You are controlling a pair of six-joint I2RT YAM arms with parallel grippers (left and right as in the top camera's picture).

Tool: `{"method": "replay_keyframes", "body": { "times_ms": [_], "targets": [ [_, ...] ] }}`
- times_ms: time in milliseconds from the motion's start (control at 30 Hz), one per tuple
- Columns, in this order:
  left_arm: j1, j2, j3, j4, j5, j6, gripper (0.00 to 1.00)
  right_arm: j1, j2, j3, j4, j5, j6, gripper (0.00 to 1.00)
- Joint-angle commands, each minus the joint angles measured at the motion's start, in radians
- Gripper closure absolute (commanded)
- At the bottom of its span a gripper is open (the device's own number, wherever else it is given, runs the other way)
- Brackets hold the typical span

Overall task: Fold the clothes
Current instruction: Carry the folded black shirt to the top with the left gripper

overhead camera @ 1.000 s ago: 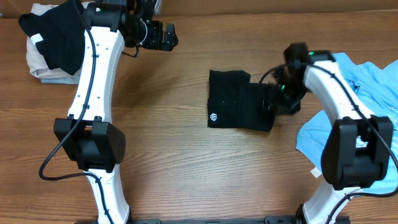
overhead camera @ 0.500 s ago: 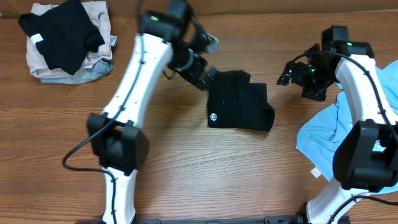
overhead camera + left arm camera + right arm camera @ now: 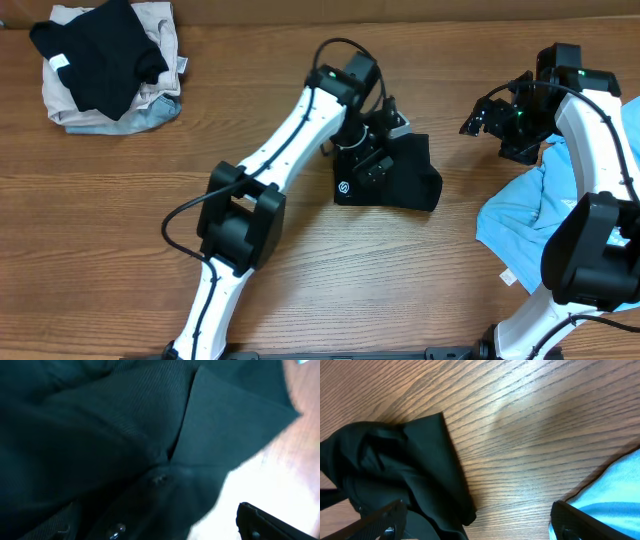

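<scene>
Wood-grain desk [image 3: 300, 260] carries everything. Nearest, at the right edge, a light blue T-shirt [image 3: 520, 215] lies crumpled by the right arm. Mid-desk lies the folded black T-shirt [image 3: 410, 185], white logo [image 3: 343, 188] at its left corner. The left fingers [image 3: 368, 160] sit on its top-left part; clenched or released cannot be told. The right fingers [image 3: 575, 521] hover to its right, spread apart and empty. A pile of clothes [image 3: 100, 60] sits far left.

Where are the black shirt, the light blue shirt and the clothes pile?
black shirt [image 3: 415, 185]: overhead view, right half.
light blue shirt [image 3: 510, 220]: overhead view, left part.
clothes pile [image 3: 100, 62]: overhead view, top garment.
</scene>
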Motion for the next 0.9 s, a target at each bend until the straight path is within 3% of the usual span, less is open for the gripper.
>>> {"method": "replay_keyframes", "body": {
  "times_ms": [0, 200, 433, 600, 767, 867],
  "targets": [
    [-0.017, 0.072, -0.011, 0.014, -0.164, 0.034, 0.0, -0.002, -0.029, 0.022, 0.006, 0.008, -0.003, 0.05],
    [-0.011, 0.179, -0.011, 0.021, -0.409, 0.014, 0.0, -0.002, -0.029, 0.022, 0.006, 0.019, -0.003, 0.05],
    [0.067, 0.249, -0.011, 0.018, -0.844, 0.019, 0.0, -0.002, -0.029, 0.022, 0.01, 0.019, -0.003, 0.04],
    [0.155, 0.249, -0.005, 0.127, -1.122, 0.024, 0.0, -0.001, -0.029, 0.022, 0.019, 0.018, -0.003, 0.04],
    [0.171, 0.227, 0.08, 0.098, -1.044, 0.033, 0.0, -0.001, -0.029, 0.022, 0.025, 0.017, -0.002, 0.04],
    [0.16, 0.183, 0.2, 0.039, -0.777, 0.027, 0.0, -0.001, -0.029, 0.022, 0.032, 0.014, 0.002, 0.04]
  ]
}}
